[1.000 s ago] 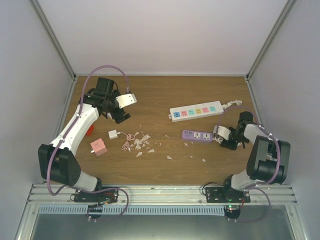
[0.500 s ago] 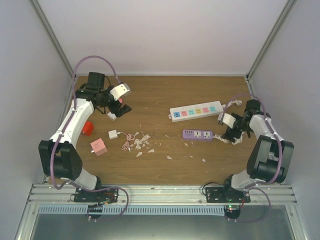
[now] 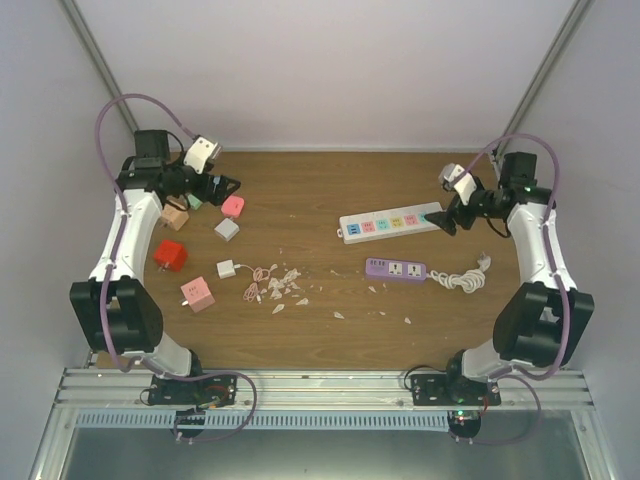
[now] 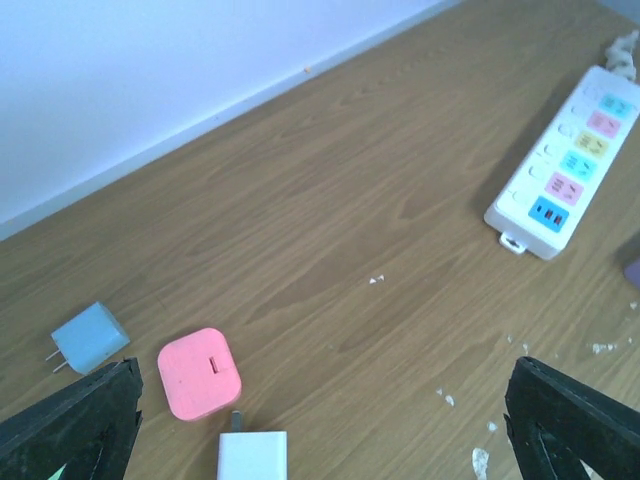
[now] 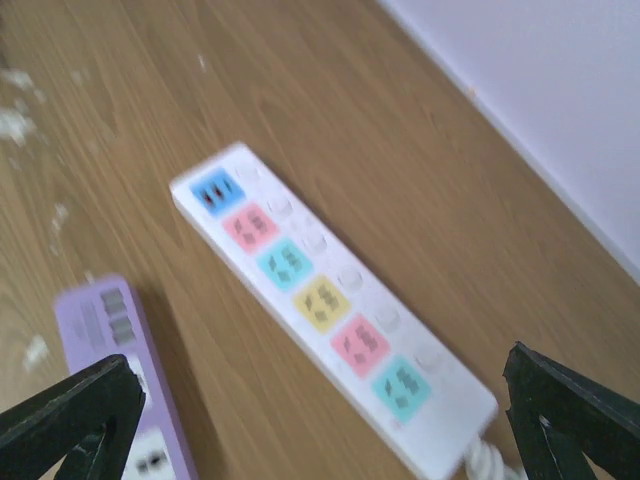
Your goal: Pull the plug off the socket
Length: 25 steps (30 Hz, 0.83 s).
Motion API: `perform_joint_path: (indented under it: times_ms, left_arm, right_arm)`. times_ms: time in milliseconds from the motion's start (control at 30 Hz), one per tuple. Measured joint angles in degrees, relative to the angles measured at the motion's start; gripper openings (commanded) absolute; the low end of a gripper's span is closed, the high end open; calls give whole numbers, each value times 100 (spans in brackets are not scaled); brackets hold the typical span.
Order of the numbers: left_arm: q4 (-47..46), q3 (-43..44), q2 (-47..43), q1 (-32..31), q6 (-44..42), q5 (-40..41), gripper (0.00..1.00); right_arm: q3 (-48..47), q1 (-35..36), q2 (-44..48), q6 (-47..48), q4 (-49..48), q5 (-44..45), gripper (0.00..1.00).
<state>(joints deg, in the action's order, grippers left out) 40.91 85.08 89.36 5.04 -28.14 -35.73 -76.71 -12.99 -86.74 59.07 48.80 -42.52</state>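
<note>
A white power strip (image 3: 392, 222) with coloured sockets lies right of centre. A purple strip (image 3: 396, 269) lies nearer, its white cord (image 3: 462, 277) coiled beside it. No plug sits in the sockets that show on either strip. Loose plugs lie at the left: pink (image 3: 233, 206), white (image 3: 227, 229), red (image 3: 169, 255). My left gripper (image 3: 222, 186) hangs open above the pink plug (image 4: 199, 373) and white plug (image 4: 252, 458). My right gripper (image 3: 447, 215) hangs open over the white strip (image 5: 320, 300), with the purple strip (image 5: 120, 370) beside one finger (image 5: 75, 415).
A pink cube adapter (image 3: 197, 294) and a white charger (image 3: 226, 269) with a tangled pink cable lie left of centre among white scraps (image 3: 285, 285). A blue plug (image 4: 90, 336) lies by the back wall. Walls and metal posts close three sides.
My right gripper opened, left the purple strip's cord end and rose toward the far right. My left arm swung back to the far left corner, uncovering several plugs.
</note>
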Motion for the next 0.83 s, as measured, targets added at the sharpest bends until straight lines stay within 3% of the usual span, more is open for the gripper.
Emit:
perform_joint_path:
  times_ms: [233, 433, 833]
  left_arm:
    - [-627, -417, -205, 44, 608, -140, 99]
    - [-1163, -1414, -525, 37, 997, -199, 99]
    - [-1670, -2597, -835, -407, 1231, 168, 99]
  right_arm:
    - [365, 538, 444, -1947, -1425, -798, 99]
    - [1620, 789, 1078, -3687, -3366, -1038, 100]
    - [2820, 791, 1113, -4293, -4334, -984, 100]
